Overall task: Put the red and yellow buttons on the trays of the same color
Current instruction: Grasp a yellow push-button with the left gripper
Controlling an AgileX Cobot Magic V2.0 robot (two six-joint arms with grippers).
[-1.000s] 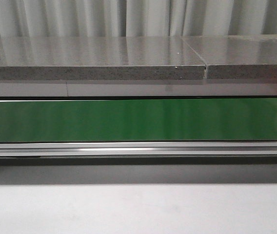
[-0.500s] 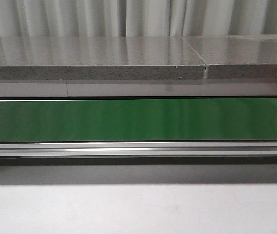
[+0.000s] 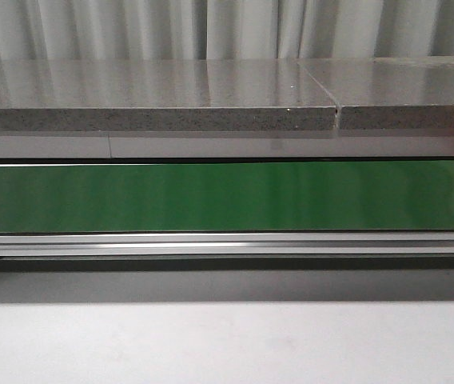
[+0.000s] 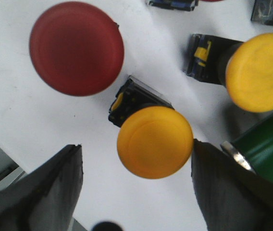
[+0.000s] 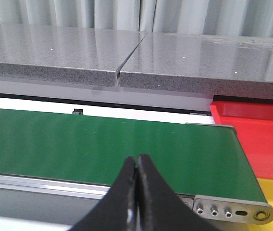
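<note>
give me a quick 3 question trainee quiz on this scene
1. True or false: the right gripper has its fingers closed together with nothing between them.
2. Which button sits between the left gripper's fingers: A) red button, B) nearer yellow button, C) farther yellow button?
3. What colour is the tray beyond the conveyor belt's end in the right wrist view?

Key: 1 true; 2 B; 3 red.
</note>
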